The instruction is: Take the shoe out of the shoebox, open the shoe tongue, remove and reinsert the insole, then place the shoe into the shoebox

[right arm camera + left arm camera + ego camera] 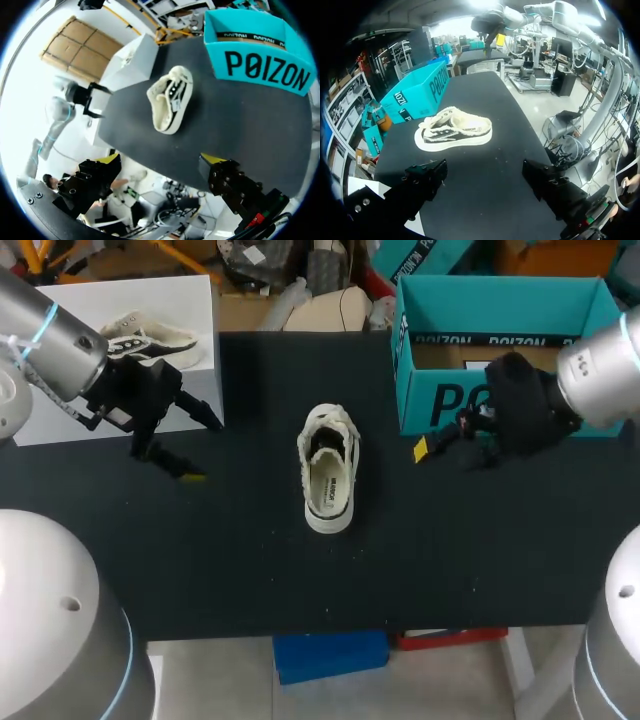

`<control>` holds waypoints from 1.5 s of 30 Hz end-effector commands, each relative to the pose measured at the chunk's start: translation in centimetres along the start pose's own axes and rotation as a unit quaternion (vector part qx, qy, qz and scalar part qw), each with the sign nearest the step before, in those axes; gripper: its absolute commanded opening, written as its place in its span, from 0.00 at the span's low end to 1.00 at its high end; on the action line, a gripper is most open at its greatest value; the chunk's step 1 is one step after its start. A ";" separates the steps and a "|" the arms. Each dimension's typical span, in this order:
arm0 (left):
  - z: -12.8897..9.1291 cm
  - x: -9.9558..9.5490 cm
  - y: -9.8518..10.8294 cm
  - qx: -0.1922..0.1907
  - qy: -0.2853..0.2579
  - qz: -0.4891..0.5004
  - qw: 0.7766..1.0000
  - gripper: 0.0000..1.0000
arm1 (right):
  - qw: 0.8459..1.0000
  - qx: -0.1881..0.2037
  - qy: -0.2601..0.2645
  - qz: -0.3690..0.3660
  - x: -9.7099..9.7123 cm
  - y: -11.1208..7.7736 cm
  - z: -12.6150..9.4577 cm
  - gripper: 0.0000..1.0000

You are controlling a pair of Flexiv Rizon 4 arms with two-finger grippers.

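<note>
**Desk:** Where is the shoe?

**Me:** I have the shoe (328, 472) out of the box. It stands on its sole near the middle of the table (250, 570), lying lengthwise between the far and near edges, with the laces at the far end.

**Desk:** And the box?

**Me:** The teal shoebox (440, 405) sits open at the table's far right corner, apart from the shoe.

**Desk:** Grippers?

**Me:** My left gripper (200, 450) hangs over the table toward its far left corner. Its 2 fingers are spread wide with nothing between them, and in its wrist view the shoe lies ahead of it. My right gripper (450, 453) is just in front of the shoebox's front wall. Its 2 fingers are spread too, and it holds nothing.
</note>
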State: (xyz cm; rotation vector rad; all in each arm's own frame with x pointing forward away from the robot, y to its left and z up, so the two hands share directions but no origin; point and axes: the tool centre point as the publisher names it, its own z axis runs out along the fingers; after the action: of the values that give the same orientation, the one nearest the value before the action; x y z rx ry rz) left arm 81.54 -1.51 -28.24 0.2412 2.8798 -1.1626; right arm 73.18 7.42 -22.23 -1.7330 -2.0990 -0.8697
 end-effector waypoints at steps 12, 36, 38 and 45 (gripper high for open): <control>0.0 0.1 -0.1 -0.002 0.000 0.000 1.000 1.00 | 0.991 0.053 -0.123 -0.015 2.3 5.7 5.5 1.00; 0.0 0.1 -0.1 -0.002 0.000 0.000 1.000 1.00 | 0.967 0.083 -0.240 -0.006 0.9 10.6 12.1 1.00; 0.0 0.1 -0.1 -0.002 0.000 0.000 1.000 1.00 | 0.966 0.081 -0.243 -0.007 0.7 10.7 12.6 1.00; 0.0 0.1 -0.1 -0.002 0.000 0.000 1.000 1.00 | 0.965 0.087 -0.246 -0.011 -0.7 11.1 14.9 1.00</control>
State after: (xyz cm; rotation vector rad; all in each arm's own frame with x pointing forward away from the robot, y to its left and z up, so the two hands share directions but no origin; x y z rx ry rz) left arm 81.53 -1.56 -28.25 0.2408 2.8802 -1.1616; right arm 85.51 16.18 -30.06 -1.9824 -2.4030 -0.2873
